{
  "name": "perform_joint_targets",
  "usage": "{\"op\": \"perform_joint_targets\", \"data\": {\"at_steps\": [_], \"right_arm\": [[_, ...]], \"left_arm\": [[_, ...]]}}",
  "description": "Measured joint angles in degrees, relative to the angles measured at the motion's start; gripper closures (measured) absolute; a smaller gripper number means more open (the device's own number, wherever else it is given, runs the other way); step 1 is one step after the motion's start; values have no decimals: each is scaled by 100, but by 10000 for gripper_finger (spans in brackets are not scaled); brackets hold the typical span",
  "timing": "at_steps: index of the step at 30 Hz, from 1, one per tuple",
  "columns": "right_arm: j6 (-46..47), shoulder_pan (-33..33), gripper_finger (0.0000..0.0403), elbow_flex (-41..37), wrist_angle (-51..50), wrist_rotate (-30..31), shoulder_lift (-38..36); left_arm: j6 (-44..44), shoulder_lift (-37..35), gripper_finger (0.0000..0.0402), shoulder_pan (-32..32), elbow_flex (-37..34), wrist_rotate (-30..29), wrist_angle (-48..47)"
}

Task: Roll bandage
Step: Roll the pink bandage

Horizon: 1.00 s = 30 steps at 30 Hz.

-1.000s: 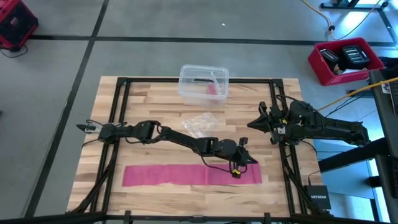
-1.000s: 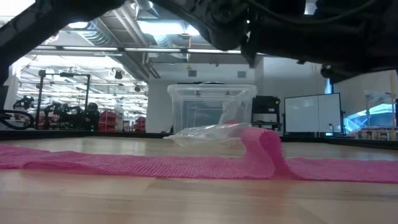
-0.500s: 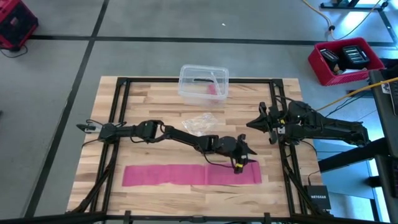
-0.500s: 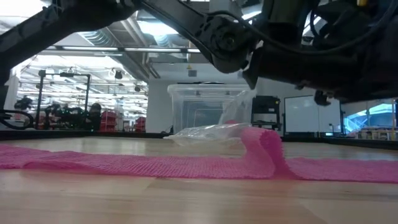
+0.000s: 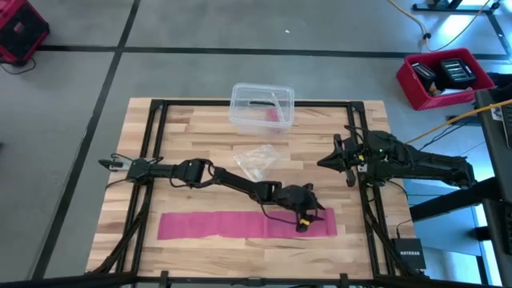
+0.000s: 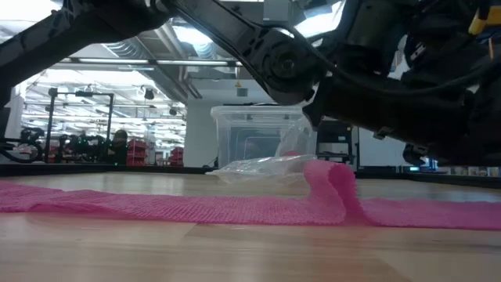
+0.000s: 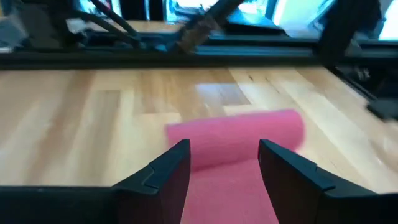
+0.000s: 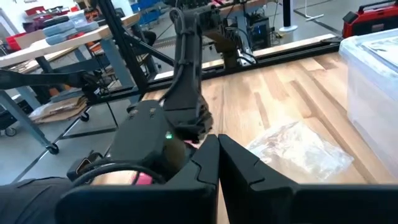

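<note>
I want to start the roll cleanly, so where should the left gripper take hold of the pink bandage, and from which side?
Probably grip the bandage at its right end, from above. The strip lies flat lengthwise along the table's near edge, and that end looks already curled into a small fold, a natural core. The left gripper hovers open over it, both fingertips within the strip's width. The right gripper waits beside the table's right rail.

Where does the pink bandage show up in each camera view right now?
High view: the bandage lies flat along the table's near edge.
Low view: it crosses the whole picture, humped right of centre.
Left wrist view: it runs between the left gripper jaws.
Right wrist view: only a pink sliver.
Shared landmark: the clear plastic box.
</note>
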Motion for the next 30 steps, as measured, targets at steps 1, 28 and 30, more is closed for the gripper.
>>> {"op": "perform_joint_targets", "data": {"at_steps": [1,28,30], "right_arm": [[2,0,393,0,-2,0,0],[8,0,393,-4,-170,-9,0],[8,-1,393,-4,-182,-9,-2]], "left_arm": [[63,-2,224,-24,0,2,-143],[1118,-961,225,-233,-4,-456,-2701],[1358,-1011,225,-228,-4,-651,-2327]]}}
